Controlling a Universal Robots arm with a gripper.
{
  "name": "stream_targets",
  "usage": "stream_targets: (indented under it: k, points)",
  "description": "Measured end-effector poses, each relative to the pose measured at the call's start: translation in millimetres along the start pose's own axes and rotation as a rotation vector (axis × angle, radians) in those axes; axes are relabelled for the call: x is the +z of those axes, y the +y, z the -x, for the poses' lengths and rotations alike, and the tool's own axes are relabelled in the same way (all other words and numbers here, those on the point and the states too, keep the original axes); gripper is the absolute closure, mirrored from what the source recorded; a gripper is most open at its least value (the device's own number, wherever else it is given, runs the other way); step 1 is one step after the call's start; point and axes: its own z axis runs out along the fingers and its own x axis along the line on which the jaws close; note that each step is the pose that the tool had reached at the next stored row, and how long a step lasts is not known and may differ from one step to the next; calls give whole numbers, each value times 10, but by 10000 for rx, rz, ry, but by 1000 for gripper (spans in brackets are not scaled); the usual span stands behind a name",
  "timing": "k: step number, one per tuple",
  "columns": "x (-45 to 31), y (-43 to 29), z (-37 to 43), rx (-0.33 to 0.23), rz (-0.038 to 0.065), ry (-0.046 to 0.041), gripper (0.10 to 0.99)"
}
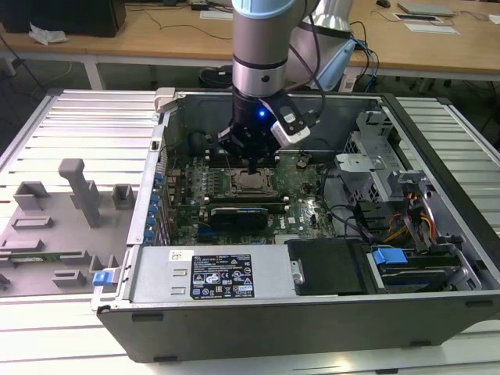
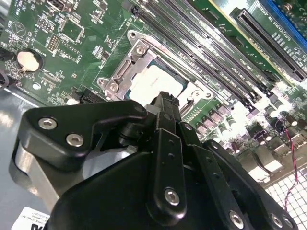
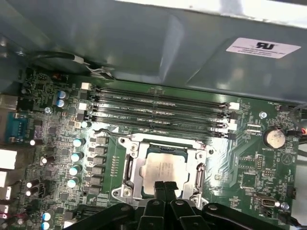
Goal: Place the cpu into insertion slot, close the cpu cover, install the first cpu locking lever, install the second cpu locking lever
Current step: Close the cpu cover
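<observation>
Though the fingers [image 3: 163, 188] are pressed together with nothing between them, their tips sit low over the socket [image 1: 250, 185], at the edge of the chip [image 3: 162, 166]. Whether they touch metal I cannot tell. The chip lies flat inside the socket, pale top up, so the first step looks done. The cover [image 3: 133, 168] frames it on all sides and appears to lie down on it rather than stand open, so I judge the second step done as well. A thin metal rod [image 3: 168, 142], likely one locking lever, runs flat along the socket edge nearest the memory slots [image 3: 158, 103]. I cannot tell if it is hooked home, and the other lever I cannot make out. The levers, then, look like the work left or in hand.

Reading the exterior view as a clock face centred on the socket, the memory slots are just beside it at six o'clock. The grey power supply box [image 1: 211, 273] lies farther out the same way. The arm [image 1: 262, 47] rises away toward twelve o'clock. A blue tab [image 1: 388, 256] shows at four o'clock inside the case [image 1: 312, 324]. Well apart at nine o'clock, a grey tray [image 1: 62, 211] of holders rests on the slatted tabletop [image 1: 86, 117].
</observation>
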Motion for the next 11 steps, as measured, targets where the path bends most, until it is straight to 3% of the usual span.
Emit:
stream_targets:
  k: [5,11]
  points:
    - [-70,2,12,0,0,0,980]
    - [-73,2,12,0,1,0,980]
